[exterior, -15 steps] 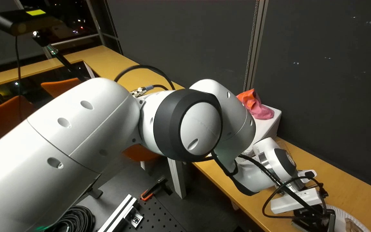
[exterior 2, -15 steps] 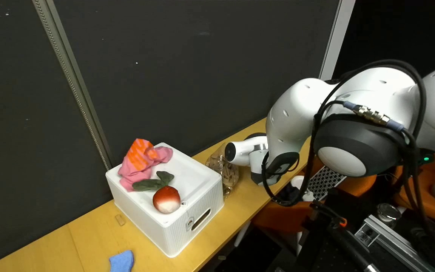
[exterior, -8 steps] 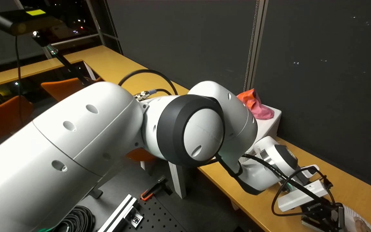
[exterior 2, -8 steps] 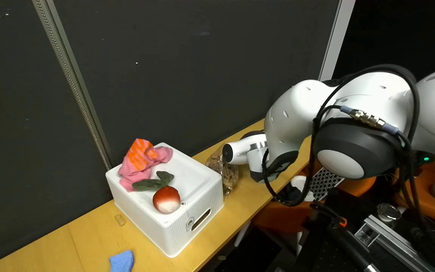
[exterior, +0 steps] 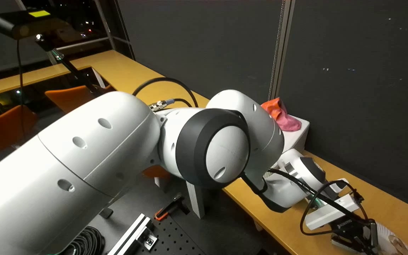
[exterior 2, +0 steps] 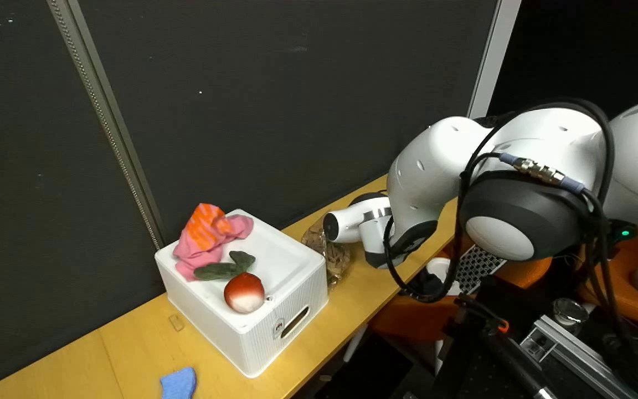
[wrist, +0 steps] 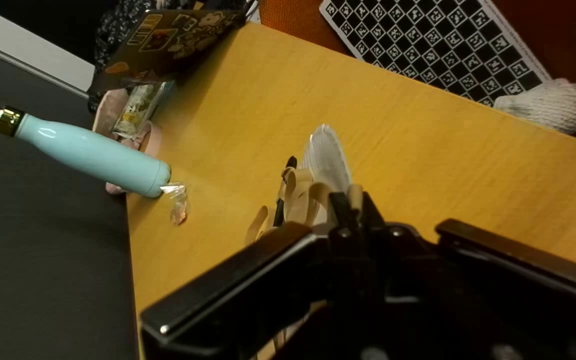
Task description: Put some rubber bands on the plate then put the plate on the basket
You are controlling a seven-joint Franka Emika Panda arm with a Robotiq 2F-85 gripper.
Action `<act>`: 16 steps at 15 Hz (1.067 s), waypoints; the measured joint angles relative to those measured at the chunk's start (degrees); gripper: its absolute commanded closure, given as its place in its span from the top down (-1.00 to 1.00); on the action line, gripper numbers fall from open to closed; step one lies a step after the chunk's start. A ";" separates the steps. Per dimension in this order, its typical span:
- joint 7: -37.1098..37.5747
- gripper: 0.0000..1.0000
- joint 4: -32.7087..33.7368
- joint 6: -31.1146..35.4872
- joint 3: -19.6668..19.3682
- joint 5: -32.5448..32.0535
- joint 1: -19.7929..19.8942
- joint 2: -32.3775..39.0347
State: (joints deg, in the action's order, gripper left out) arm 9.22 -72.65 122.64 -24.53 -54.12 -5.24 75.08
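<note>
Looks like the end effector (wrist: 354,210) has the white ribbed paper plate (wrist: 328,157) clamped, tilted more than before and well apart from the white boxy plastic basket (exterior 2: 261,352), so tbh the tan looped rubber bands (wrist: 299,205) might spill.

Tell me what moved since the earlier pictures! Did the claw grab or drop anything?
In an exterior view, the claw and plate shifted together toward the picture's right. The claw seems to pinch the plate; I see no new grab or drop. The white box, pink-and-orange cloth, red-and-white ball and blue cloth stayed put.
</note>
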 measured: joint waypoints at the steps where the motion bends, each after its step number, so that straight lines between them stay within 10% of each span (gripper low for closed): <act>1: 0.00 -0.97 0.25 -0.05 0.53 -0.20 0.06 0.01; 16: 5.59 -0.97 -4.64 -0.09 4.78 -0.38 -1.38 -7.38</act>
State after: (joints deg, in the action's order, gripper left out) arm 14.81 -77.28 122.55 -19.75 -54.50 -6.62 67.70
